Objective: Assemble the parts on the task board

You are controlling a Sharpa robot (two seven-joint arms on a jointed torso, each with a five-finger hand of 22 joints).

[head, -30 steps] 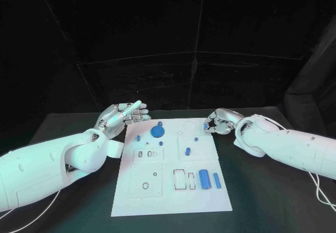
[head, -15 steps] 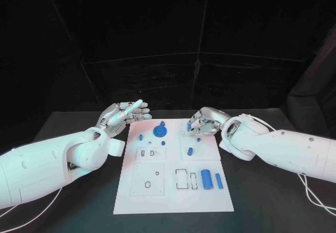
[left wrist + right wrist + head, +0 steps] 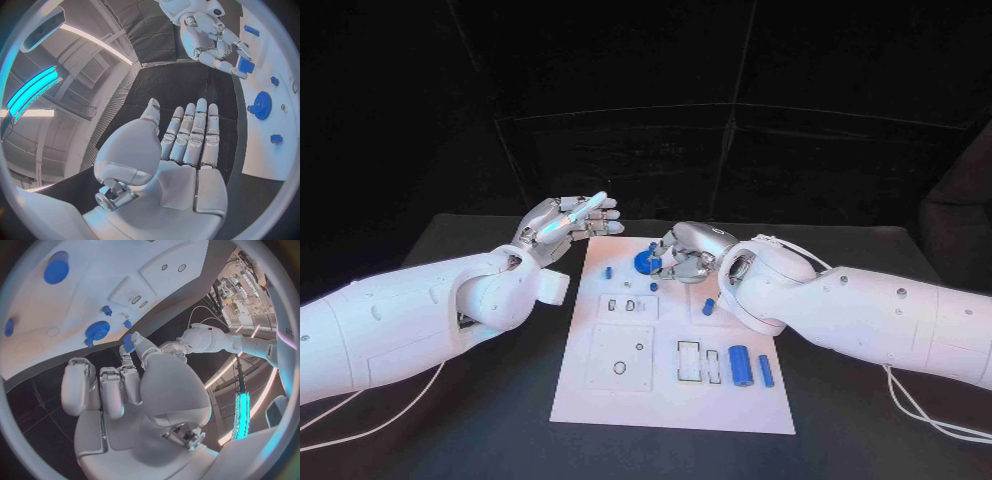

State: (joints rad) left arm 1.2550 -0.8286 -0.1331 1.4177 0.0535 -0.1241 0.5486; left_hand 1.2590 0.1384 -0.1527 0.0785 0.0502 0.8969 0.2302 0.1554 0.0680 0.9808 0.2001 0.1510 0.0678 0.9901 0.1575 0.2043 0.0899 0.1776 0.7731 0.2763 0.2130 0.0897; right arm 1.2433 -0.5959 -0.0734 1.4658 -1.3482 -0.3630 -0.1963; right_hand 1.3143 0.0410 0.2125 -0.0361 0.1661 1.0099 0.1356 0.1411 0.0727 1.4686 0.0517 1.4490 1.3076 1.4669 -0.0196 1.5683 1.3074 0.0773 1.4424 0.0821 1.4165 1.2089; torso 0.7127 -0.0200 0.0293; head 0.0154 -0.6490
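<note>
Your right hand [image 3: 678, 257] pinches a small blue part [image 3: 128, 342] over the board's [image 3: 675, 400] far end, just beside the gear [image 3: 646, 262]. Left hand [image 3: 563, 225] is flat, fingers together, empty, off the board's left edge. Risk: thin pinch, so the part could tilt or slip if you bump the gear.

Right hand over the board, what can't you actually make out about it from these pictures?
- Head view: the right hand covers the small blue part it pinches; its shape is unclear.
- Right wrist view: its own fingers hide most of that part.
- Left wrist view: the part is too small to identify.
- Head view: the right hand hides part of the blue gear, so contact is uncertain.
</note>
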